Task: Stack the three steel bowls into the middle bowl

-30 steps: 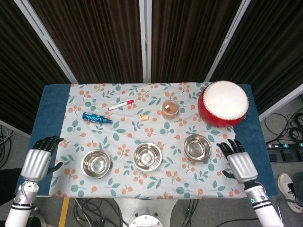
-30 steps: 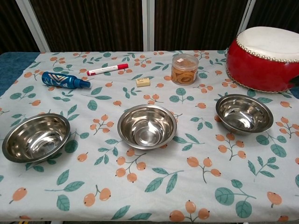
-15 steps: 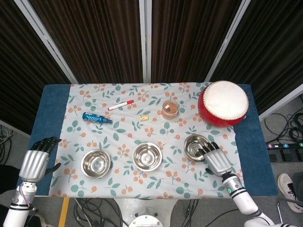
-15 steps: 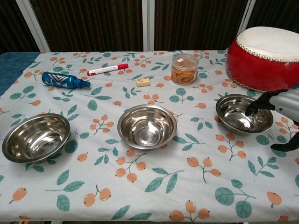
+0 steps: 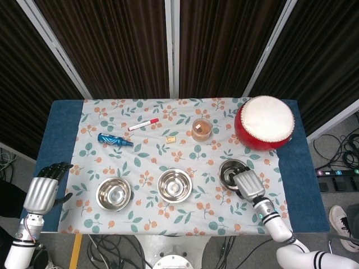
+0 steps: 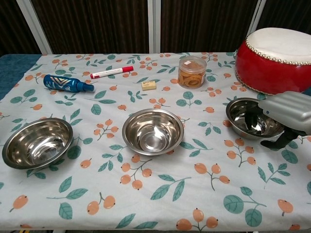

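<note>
Three steel bowls stand in a row on the floral cloth: the left bowl [image 5: 113,194] [image 6: 37,142], the middle bowl [image 5: 174,185] [image 6: 152,131] and the right bowl [image 5: 229,170] [image 6: 245,119]. My right hand [image 5: 247,184] [image 6: 286,111] lies over the right bowl's near right rim, its fingers dipping inside the bowl and the thumb outside by the rim. The rim under the hand is hidden, and the bowl still sits on the cloth. My left hand [image 5: 41,190] hangs at the table's left edge, holding nothing, a good way left of the left bowl.
A red drum [image 5: 265,122] [image 6: 277,58] stands behind the right bowl. Further back lie a jar [image 5: 201,129] [image 6: 191,71], a small block [image 5: 171,138] [image 6: 148,85], a red marker [image 5: 143,124] [image 6: 111,72] and a blue bottle [image 5: 115,139] [image 6: 65,83].
My right hand has moved left from the table's right edge onto the right bowl, its fingers now inside it. The left hand has barely shifted. The bowls stay put.
</note>
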